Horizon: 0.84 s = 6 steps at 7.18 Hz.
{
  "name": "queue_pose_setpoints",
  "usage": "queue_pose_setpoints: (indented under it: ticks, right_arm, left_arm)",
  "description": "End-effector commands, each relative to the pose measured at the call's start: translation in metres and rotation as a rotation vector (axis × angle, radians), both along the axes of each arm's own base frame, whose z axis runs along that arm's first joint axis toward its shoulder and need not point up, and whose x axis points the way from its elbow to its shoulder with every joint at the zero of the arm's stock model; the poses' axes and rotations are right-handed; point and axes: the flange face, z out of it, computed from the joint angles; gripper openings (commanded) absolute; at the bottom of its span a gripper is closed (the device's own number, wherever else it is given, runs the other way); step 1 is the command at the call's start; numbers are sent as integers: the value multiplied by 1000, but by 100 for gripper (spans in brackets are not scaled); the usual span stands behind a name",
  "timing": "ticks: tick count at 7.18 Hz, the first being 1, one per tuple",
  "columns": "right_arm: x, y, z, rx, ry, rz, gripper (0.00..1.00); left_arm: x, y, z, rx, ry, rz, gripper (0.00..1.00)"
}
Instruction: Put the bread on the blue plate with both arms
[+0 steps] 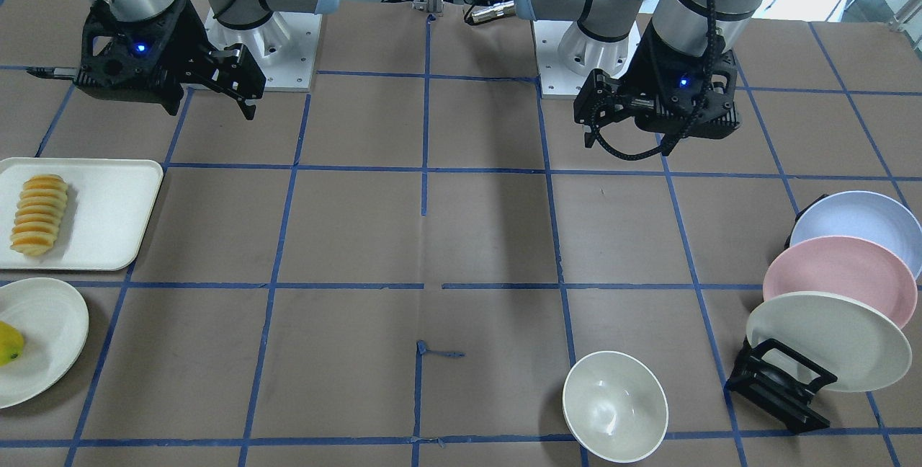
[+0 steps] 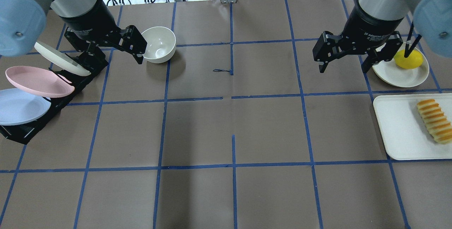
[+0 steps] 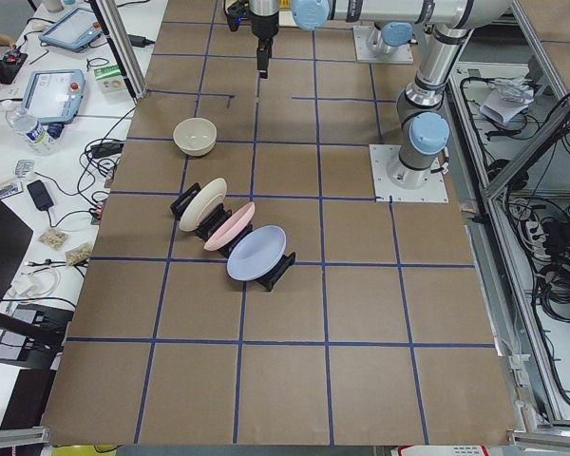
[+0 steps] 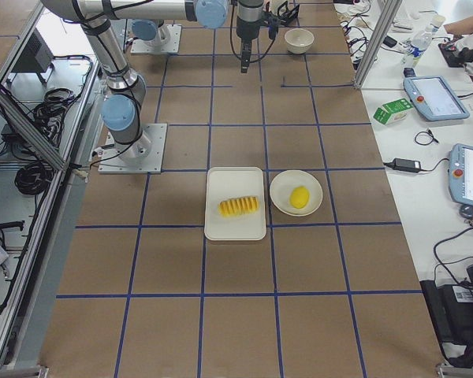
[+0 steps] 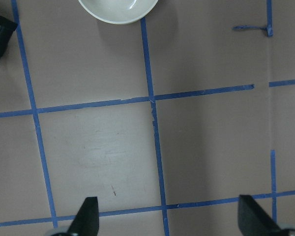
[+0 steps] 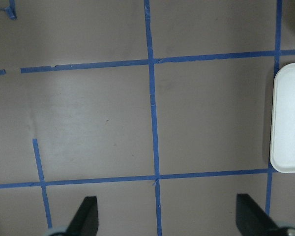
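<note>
The bread (image 1: 39,215) is a ridged orange-yellow loaf lying on a white tray (image 1: 108,215); it also shows in the overhead view (image 2: 433,120). The blue plate (image 1: 861,225) stands tilted in a black rack (image 1: 781,384), rearmost of three plates, and shows in the overhead view (image 2: 21,106). My left gripper (image 2: 110,49) hangs open and empty above the table beside the rack. My right gripper (image 2: 345,64) hangs open and empty, left of the tray and well above it. Both wrist views show spread fingertips (image 5: 87,216) (image 6: 87,216) over bare table.
A pink plate (image 1: 839,287) and a cream plate (image 1: 828,341) share the rack. A white bowl (image 2: 159,44) stands well below and in front of my left gripper. A cream plate (image 2: 392,75) with a yellow fruit (image 2: 408,58) lies beyond the tray (image 2: 399,130). Blue tape lines cross the brown table.
</note>
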Motion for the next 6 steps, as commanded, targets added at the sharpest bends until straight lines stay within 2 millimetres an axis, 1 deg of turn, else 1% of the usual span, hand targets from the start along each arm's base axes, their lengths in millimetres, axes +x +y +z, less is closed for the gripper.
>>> queue_pose_setpoints:
  ticks: [1,2,3,4,5,6]
  right_arm:
    - [-6,4,-23,59,0,6,100]
    - [-23,-1,-27,51,-6,12,100]
    - [-65,-8,-30,39,-19,66,100]
    - [-121,-8,-42,55,-42,84,100]
    - [-169,-11,-59,37,-43,14,100]
    - [-202,-18,-83,-4,-12,-5,100]
  left_arm:
    - [15,0,1,10,-72,5,100]
    - [39,-5,5,0,-80,51,100]
    - [92,-12,1,11,-83,137,100]
    - [146,-13,-1,18,-66,125,100]
    - [199,-11,0,2,-73,130,100]
    - [261,-8,-5,-16,-85,227,100]
